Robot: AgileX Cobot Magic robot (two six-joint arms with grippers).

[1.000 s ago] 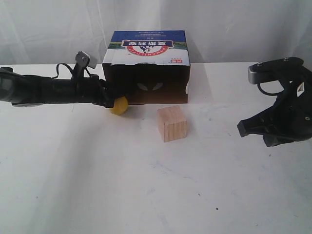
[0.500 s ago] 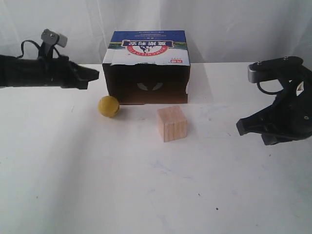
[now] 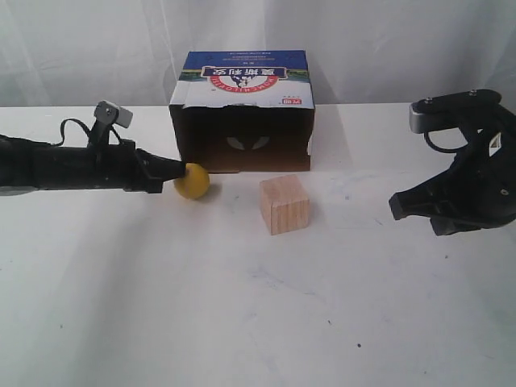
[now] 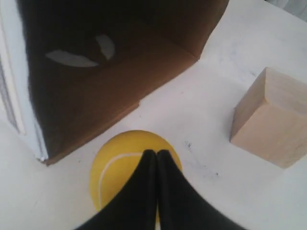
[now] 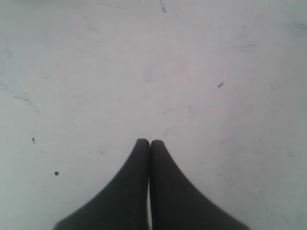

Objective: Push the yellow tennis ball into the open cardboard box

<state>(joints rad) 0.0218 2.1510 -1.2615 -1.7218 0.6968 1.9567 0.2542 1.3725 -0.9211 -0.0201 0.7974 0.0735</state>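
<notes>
Though raised at upper left half a second ago, now lowered to mid-left of the exterior view, with the left fingers (image 3: 171, 171) pressed together and touching the yellow tennis ball (image 3: 194, 182). Nudged slightly right since, yellow and round, just outside the lower left corner of the open cardboard box (image 3: 242, 141). Near its right, apart, a wooden cube (image 3: 285, 204). Far right, the right fingers (image 3: 413, 206) over the white counter (image 3: 242, 306). Behind, a white curtain (image 3: 379, 40).

From the left wrist: fingers (image 4: 146, 191) shut on nothing, tips over the ball (image 4: 117, 167) with its white seam; box interior (image 4: 96, 81) dark at upper left.

From the right wrist: fingers (image 5: 139, 191) closed together above speckled counter (image 5: 144, 72).
</notes>
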